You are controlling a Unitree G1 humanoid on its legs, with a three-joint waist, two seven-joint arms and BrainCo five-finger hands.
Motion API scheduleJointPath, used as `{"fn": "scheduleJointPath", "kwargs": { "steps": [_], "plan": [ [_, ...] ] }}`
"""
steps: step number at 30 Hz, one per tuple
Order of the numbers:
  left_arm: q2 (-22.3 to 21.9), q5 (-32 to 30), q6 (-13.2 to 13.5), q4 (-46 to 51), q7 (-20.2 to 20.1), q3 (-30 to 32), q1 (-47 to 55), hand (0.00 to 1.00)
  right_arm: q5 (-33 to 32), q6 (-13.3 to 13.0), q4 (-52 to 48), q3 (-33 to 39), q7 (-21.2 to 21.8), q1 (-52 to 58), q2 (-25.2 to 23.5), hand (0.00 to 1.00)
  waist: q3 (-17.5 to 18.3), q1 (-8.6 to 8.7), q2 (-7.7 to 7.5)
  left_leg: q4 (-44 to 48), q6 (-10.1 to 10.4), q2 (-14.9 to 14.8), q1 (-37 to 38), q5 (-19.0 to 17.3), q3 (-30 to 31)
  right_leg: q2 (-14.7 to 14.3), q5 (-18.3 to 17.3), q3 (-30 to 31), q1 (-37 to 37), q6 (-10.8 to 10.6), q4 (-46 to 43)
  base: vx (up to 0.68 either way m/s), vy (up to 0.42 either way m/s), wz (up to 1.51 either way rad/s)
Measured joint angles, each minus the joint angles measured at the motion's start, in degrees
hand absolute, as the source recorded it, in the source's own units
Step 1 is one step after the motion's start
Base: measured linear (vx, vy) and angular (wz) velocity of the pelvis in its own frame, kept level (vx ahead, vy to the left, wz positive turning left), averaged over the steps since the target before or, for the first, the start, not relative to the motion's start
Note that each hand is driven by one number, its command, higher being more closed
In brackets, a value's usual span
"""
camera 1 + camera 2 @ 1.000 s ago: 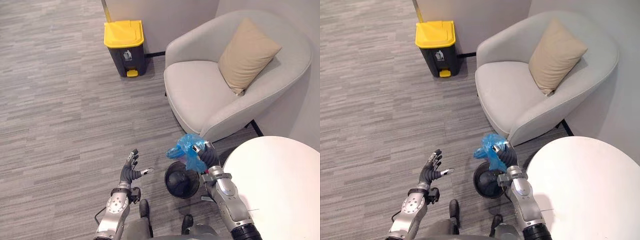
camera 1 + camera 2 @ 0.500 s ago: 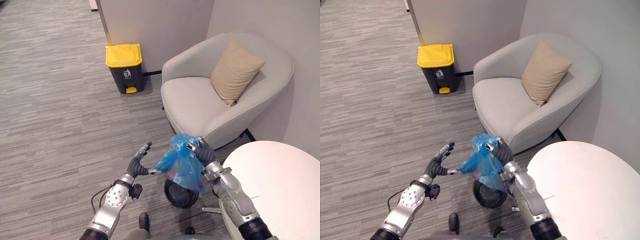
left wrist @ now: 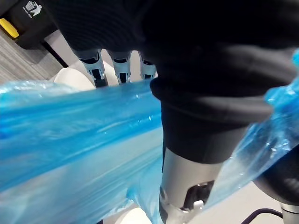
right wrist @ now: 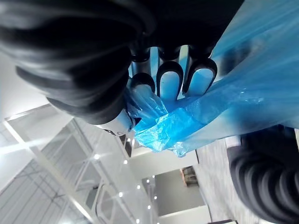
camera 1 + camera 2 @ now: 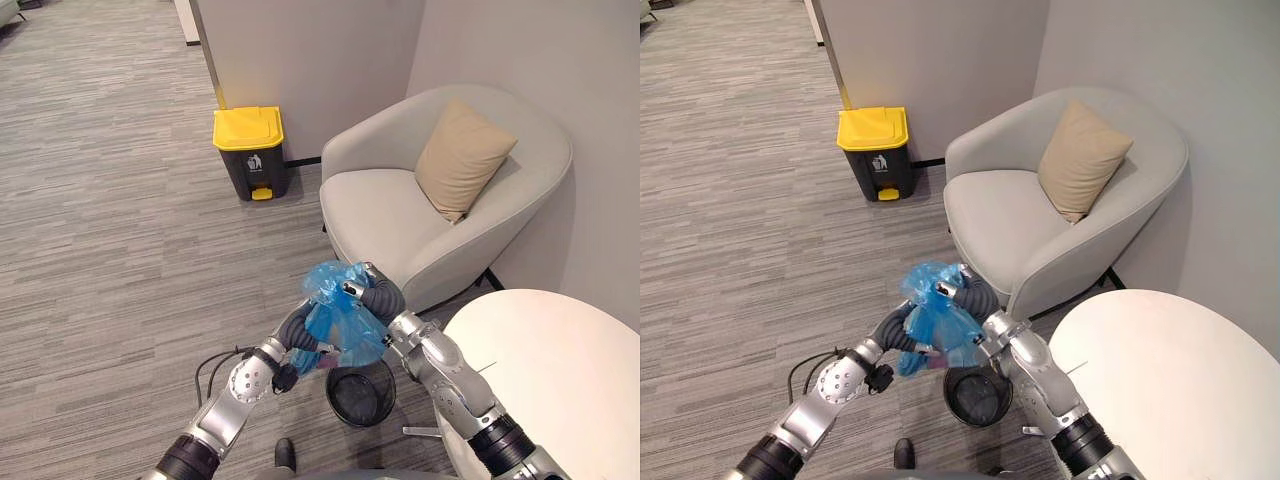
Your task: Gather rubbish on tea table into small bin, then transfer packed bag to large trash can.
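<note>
Moved: left hand (image 5: 297,328) reaches the blue bag (image 5: 338,318), now lifted above the small bin (image 5: 360,394).
Hold: right hand (image 5: 379,298) is clenched on the bag's top; the left grip cannot be told.
Remaining: carrying it to the large trash can (image 5: 250,150).

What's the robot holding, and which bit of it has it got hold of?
A blue bag, above the small black bin. The right hand grips its bunched top; the left hand is at its side, grip unclear.
</note>
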State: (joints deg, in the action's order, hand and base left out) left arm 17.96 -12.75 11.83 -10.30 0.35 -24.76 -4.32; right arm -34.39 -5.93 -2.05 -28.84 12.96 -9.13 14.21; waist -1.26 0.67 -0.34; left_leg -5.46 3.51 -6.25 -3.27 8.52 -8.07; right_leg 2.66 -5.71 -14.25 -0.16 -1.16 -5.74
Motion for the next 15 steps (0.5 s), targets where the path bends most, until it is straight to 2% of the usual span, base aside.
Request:
{"fn": "scheduleJointPath", "kwargs": {
  "steps": [8,11,15],
  "plan": [
    [-3.13,-3.3,-0.3,-3.47,5.01,0.22,-1.74,0.0,-3.35,0.79,-0.12,-3.49,0.85,-0.11,-0.29,1.0,0.45,0.03,-0.22,0.0,0.49,-0.8,0.13,0.35,0.14,-0.76,0.21,0.04,0.1,0.33,-0.03,0.0,0.0,0.0],
    [-4.3,-3.56,-0.41,-5.44,5.09,0.22,-1.72,0.0,-3.41,2.11,-0.35,-4.82,0.84,-0.1,-0.22,1.0,1.29,0.0,-0.09,0.0,0.48,-0.88,0.16,0.37,0.17,-0.85,0.22,0.06,0.11,0.36,-0.04,0.0,0.0,0.0],
    [-4.83,-3.85,-0.35,-6.52,4.94,0.18,-1.73,0.0,-3.38,2.39,-0.35,-6.17,0.8,-0.12,-0.24,1.0,1.76,-0.04,-0.23,-0.01,0.49,-0.87,0.9,0.37,0.16,-0.82,0.22,0.1,0.77,0.35,-0.02,0.0,0.0,0.0]
  ]
}}
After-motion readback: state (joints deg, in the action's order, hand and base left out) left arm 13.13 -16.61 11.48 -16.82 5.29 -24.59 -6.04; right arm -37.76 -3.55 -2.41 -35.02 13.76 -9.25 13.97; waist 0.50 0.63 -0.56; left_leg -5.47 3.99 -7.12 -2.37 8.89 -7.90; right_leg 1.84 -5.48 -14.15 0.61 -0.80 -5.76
